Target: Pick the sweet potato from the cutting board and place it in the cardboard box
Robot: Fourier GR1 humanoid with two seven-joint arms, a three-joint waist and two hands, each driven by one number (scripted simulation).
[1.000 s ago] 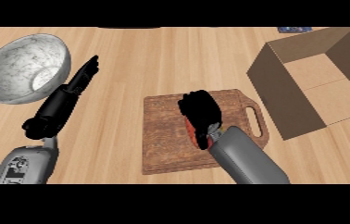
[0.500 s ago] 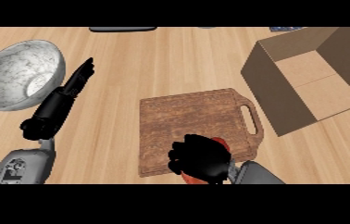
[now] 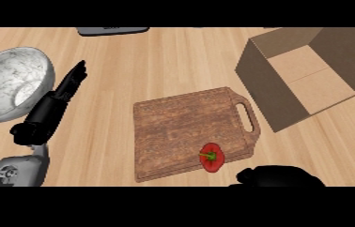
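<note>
Well, the pale wooden counter (image 3: 159, 62) with its long straight grain fills the room's view, and the open brown cardboard box (image 3: 305, 76) stands toward its far right, flaps up, its flat inner floor bare. Near the middle lies the dark, rough-grained wooden cutting board (image 3: 187, 127), rectangular with a slotted handle pointing at the box. A white marble-patterned bowl with grey veins, smooth and round, sits at the left edge, and just beside it the robot's black left hand (image 3: 69, 83) rests with fingers straight and released. The black right hand (image 3: 277, 177) shows only at the lower edge, just off the board's near corner; whether it is clenched I cannot tell. The task names a sweet potato, but what lies on the board's near right corner is a small glossy red pepper-like vegetable (image 3: 212, 158) with a green stem, apart from the hand. The picking step looks not yet done: next, I reckon, the right hand must close round it and carry it to the box.
</note>
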